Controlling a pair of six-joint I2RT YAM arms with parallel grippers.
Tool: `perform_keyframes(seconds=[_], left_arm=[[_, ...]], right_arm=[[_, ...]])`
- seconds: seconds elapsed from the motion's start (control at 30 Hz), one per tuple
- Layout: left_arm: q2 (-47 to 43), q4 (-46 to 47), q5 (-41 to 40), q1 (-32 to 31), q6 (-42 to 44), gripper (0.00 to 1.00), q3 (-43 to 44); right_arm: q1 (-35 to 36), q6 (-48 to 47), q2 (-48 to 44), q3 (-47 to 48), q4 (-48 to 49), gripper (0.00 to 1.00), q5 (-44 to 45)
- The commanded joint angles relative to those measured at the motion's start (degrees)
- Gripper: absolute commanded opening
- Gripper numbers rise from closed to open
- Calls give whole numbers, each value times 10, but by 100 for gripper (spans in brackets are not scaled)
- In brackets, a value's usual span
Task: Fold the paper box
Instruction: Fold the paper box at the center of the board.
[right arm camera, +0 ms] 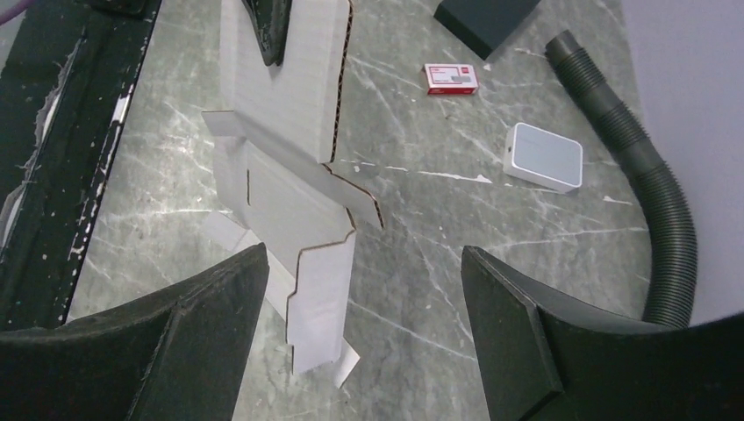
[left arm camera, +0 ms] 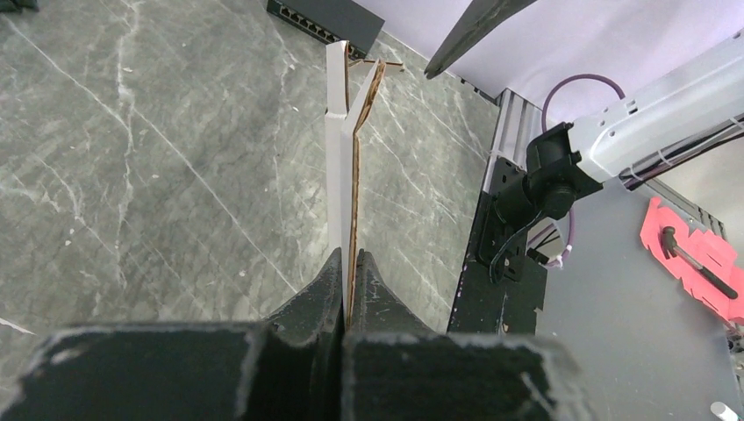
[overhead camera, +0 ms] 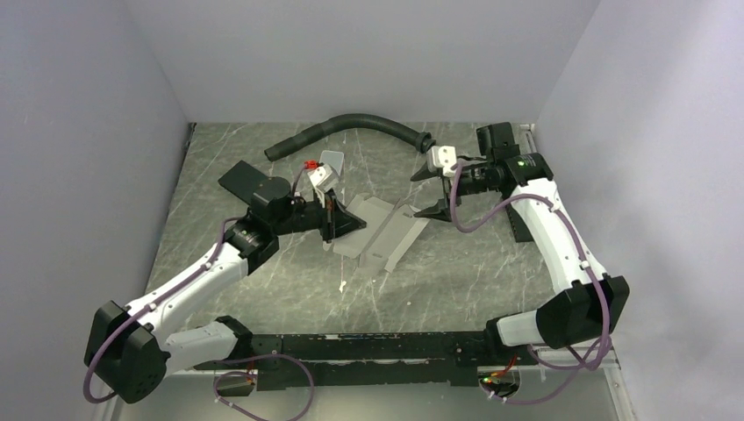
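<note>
Three plain pale walls (overhead camera: 351, 53) stand at the left, back and right of the top view (white, with a bit of purple in it). Between them lies the tabletop (overhead camera: 456, 272), grey-green stone with thin white lines all over it. A long black rail (overhead camera: 386, 346) runs along the bottom of the top view. A black ribbed hose (overhead camera: 351, 127) bends in an arch across the upper middle.

The paper box (overhead camera: 386, 230) is in the middle of the top view. It is a white creased sheet with flaps, not folded shut. Its left end is lifted up and its right end is up off the tabletop too. The left tool (overhead camera: 332, 219) is pinched tight on the lifted edge. In the left wrist view the sheet stands on edge between the two fingers. The right tool (overhead camera: 430, 193) is spread wide, holds nothing, and hangs above the sheet's right end.

A flat black pad (overhead camera: 239, 180) lies to the upper left of the box. In the right wrist view, a light grey tile (right arm camera: 544, 156) with round corners lies beside the hose at the right. A little red and white box (right arm camera: 451, 78) lies near the top middle.
</note>
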Motion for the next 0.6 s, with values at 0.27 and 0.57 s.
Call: perform_keyframes(seconds=[0.27,0.57], left_arm=[[15,33,16,2,-13,0,12],[14,41,7,2,-19,0,7]], right_arm=[[62,-18,11,4,6,78,39],[72,4,13,-12,31,71,64]])
